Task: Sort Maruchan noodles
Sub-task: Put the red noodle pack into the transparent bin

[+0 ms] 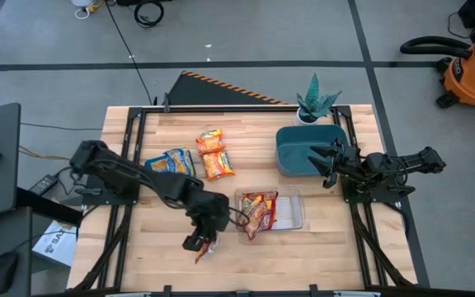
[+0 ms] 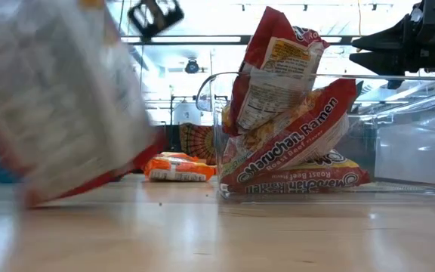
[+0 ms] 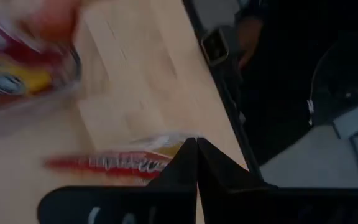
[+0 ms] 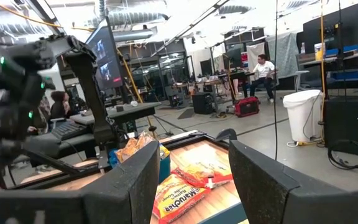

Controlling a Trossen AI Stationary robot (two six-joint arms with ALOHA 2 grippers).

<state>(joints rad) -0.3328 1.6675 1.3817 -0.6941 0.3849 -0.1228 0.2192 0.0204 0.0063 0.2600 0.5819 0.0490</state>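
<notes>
My left gripper (image 1: 198, 242) is near the table's front, left of a clear tub (image 1: 291, 216), and is shut on a red-trimmed Maruchan noodles packet (image 1: 204, 250). That packet fills the left of the low view as a blur (image 2: 59, 98). The tub holds several red-trimmed packets (image 2: 293, 143), some lying flat and some leaning against its wall. Blue-trimmed packets (image 1: 171, 161) and orange-trimmed packets (image 1: 214, 155) lie flat on the table farther back. My right gripper (image 4: 191, 180) stands open and holds nothing at the right, beside a blue bin (image 1: 303, 142). My left gripper pinches the red-trimmed packet by one edge (image 3: 166, 157) between its two shut fingers. The fingers slant down from the table's left and far side. The packet shows edge-on below the fingertips and hangs tilted beneath them. I cannot tell whether its lower end touches the table.
A small potted plant (image 1: 316, 103) stands at the table's far edge behind the blue bin. Black rails run along the table's left and right sides. Bare wood lies in front of the tub. People sit and stand in the room beyond.
</notes>
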